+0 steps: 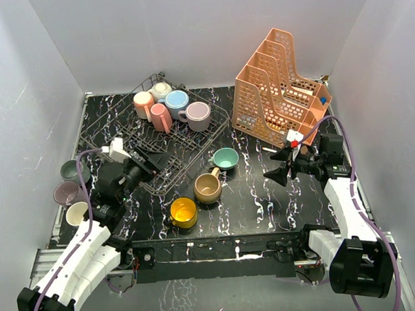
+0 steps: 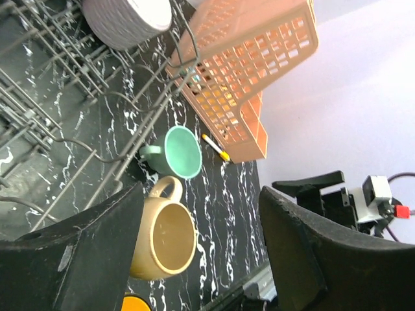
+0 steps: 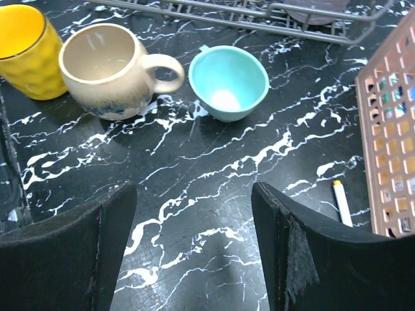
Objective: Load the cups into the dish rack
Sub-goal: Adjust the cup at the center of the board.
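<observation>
Five cups point(image 1: 176, 102) sit in the dish rack point(image 1: 120, 135); a teal cup point(image 1: 225, 158), tan cup point(image 1: 207, 188) and yellow cup point(image 1: 184, 212) wait on the counter point(image 1: 258, 201), with three more cups point(image 1: 66, 194) at its left edge. The left tool point(image 2: 201, 201) and right tool point(image 3: 193, 194) gape wide, empty; I judge about half left to load

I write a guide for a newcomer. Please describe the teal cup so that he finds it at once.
Find the orange organizer at the far right of the table and the dark wire dish rack left of it. On the black surface between them sits the teal cup. Its neighbours, the tan cup and the yellow cup, lie closer to the near edge; it alone is blue-green.
</observation>
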Controlling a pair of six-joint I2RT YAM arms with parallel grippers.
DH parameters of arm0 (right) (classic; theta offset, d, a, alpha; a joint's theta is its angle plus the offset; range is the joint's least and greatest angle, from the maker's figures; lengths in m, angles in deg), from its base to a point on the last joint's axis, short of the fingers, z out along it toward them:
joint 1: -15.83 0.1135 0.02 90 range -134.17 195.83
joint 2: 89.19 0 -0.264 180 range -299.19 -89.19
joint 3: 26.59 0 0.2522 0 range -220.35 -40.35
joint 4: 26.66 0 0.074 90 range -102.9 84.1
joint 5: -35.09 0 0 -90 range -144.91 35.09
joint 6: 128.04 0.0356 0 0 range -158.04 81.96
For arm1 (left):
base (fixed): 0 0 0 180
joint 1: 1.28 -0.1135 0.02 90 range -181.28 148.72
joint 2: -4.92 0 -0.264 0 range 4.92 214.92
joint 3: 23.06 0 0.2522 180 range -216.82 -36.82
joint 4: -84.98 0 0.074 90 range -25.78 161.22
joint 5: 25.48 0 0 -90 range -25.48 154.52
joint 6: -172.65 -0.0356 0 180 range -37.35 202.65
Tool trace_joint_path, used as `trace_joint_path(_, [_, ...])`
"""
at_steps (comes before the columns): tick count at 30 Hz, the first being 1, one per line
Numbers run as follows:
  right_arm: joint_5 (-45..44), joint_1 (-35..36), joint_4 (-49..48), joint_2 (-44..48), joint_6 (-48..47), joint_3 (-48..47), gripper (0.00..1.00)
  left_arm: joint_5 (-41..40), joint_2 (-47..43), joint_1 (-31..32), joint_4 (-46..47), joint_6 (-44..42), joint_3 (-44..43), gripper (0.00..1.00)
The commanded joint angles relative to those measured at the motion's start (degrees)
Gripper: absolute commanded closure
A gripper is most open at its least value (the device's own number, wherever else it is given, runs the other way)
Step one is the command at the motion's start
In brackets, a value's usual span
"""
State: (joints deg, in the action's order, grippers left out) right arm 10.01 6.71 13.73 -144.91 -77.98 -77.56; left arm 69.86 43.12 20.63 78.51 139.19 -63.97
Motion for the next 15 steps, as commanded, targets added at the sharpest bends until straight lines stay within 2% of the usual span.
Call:
trace_joint_path(1, [6.1, -0.2, 1.0, 0.9, -4.7, 1.0, 0.26, 9.5, 1.3, -0.2, 1.0, -0.2, -2.2, 0.31])
trace_joint_path(4, [7.1, -0.3, 2.4, 0.5, -6.5, 1.1, 0.26, 14.4, 4.8, 0.7, -3.2, -2.3, -5.8, 0.33])
trace_joint_path(6, [7.7, -0.5, 3.0, 0.0, -7.1, 1.2, 0.26, 13.3, 6.5, 3.1, -8.3, -5.4, -8.9, 0.34])
trace_joint_path(10, [8.3, -1.3, 3.4, -0.8, -7.8, 1.5, 0.26, 0.2, 9.9, 13.8, -20.9, -13.2, -16.3, 0.35])
trace_joint_path(15, [8.7, -2.5, 3.5, -1.6, -8.3, 1.8, 0.26, -13.0, 20.8, 26.0, -32.3, -16.3, -25.4, 0.35])
